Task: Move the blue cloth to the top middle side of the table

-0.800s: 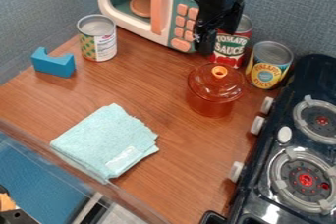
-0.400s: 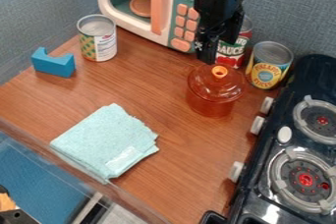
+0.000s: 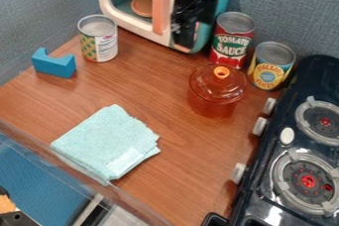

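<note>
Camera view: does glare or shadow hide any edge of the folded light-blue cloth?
In the camera view, the folded light-blue cloth is softly lit, its outline clear of glare and heavy shadow; bright highlights dot the amber see-through lidded jar; a white glint sits on the glossy black toy stove; the black gripper looks mostly dark.

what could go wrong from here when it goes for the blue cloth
The black two-finger gripper is right in front of the white and teal toy microwave, close to its pink handle, so it might knock that on the way out.

The folded light-blue cloth lies in layers; a shallow grasp may lift just the top one and unfold it.

On the way up the table, a trailing corner could brush the amber see-through lidded pot.
</note>
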`<state>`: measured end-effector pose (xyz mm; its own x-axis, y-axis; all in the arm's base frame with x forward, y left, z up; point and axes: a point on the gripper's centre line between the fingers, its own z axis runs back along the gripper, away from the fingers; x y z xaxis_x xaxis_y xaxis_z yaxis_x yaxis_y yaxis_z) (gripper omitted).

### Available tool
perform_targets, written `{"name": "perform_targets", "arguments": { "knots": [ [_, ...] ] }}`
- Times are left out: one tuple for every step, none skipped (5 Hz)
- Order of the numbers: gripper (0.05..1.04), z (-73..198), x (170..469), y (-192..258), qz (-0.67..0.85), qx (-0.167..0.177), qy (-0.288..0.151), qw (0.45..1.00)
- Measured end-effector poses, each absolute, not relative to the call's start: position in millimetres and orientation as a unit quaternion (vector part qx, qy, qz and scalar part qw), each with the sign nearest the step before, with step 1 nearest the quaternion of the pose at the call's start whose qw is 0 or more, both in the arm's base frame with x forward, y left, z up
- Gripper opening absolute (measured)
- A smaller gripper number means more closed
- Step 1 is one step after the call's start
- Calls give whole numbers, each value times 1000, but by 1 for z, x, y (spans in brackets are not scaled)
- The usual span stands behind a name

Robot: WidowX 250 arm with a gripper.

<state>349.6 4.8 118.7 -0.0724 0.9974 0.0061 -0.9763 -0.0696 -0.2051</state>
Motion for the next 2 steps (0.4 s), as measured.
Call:
{"name": "perform_targets", "arguments": {
  "knots": [
    [1000,118,313,27,759,-70,-70,643],
    [1000,107,282,36,770,-56,-61,633]
  ]
}}
